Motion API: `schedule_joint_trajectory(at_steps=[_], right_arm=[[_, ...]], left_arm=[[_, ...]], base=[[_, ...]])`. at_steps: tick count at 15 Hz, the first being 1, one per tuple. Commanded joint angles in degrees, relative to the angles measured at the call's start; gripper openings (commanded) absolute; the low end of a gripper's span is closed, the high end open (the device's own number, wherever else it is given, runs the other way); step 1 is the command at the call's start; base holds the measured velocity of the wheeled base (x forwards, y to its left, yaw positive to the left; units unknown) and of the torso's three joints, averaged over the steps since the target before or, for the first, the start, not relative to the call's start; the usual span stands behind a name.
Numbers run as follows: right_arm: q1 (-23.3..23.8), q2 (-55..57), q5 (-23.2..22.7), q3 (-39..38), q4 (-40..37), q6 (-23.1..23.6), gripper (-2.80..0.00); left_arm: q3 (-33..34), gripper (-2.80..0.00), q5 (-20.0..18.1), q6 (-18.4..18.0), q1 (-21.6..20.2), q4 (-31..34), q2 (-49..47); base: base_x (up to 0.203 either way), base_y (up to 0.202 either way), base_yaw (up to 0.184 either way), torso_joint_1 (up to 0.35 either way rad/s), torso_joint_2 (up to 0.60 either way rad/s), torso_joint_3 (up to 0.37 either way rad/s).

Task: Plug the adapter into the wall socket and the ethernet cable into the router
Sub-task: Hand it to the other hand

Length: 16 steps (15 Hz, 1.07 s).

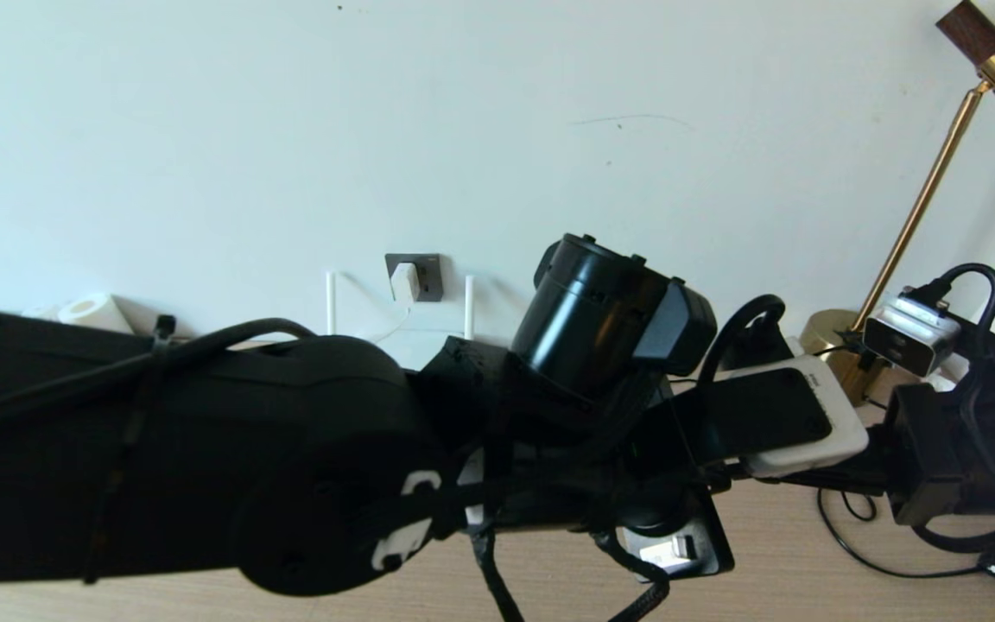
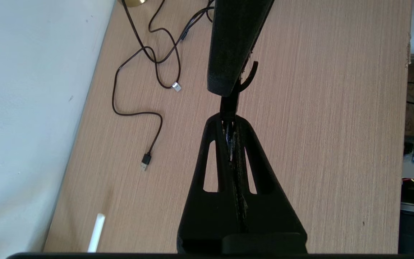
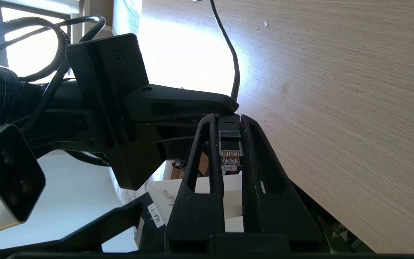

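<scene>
Right wrist view: right gripper (image 3: 230, 144) clamps the ethernet cable (image 3: 230, 153) plug beside the left gripper's (image 2: 230, 118) pinched tips, plug tip pointing back toward the wrist.

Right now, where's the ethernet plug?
In the right wrist view, the ethernet plug sits clamped between the right gripper fingers, above the wooden desk.

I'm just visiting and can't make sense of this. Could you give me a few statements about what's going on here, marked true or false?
1. The adapter sits in the wall socket. True.
2. The right pincer is empty. False: it is shut on the ethernet cable plug.
3. The left pincer is closed. True.
4. The desk is glass. False: it is light wood grain.
5. A brass lamp stands by the wall. True.
</scene>
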<state>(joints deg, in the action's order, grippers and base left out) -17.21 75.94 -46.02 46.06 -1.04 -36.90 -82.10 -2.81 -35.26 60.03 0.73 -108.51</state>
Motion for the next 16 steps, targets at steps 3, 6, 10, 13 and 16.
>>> schedule_joint_trajectory(at_steps=[3,6,10,13,16], right_arm=[[-0.5,-0.3,-0.5,0.1,0.2,-0.5,-2.8],[-0.4,-0.6,-0.1,0.4,0.2,-2.9,-2.8],[-0.4,-3.9,-0.3,2.1,0.1,-9.9,-2.8],[-0.3,-5.8,-2.5,4.8,0.1,-22.9,-2.8],[0.4,-2.1,-3.1,6.1,0.1,-26.5,-2.8]], left_arm=[[-0.2,0.0,-0.1,-0.2,0.2,-0.1,-0.3],[2.2,0.0,0.2,-0.8,0.7,-2.0,2.0],[9.5,0.0,2.3,-2.3,0.5,-3.9,6.4],[11.0,0.0,4.0,-8.0,0.2,-14.8,6.8],[14.8,0.0,4.0,-13.9,0.0,-21.0,10.3]], base=[[0.0,0.0,0.0,0.0,0.0,0.0],[0.0,0.0,0.0,0.0,0.0,0.0],[0.0,0.0,0.0,0.0,0.0,0.0],[0.0,0.0,0.0,0.0,0.0,0.0],[0.0,0.0,0.0,0.0,0.0,0.0]])
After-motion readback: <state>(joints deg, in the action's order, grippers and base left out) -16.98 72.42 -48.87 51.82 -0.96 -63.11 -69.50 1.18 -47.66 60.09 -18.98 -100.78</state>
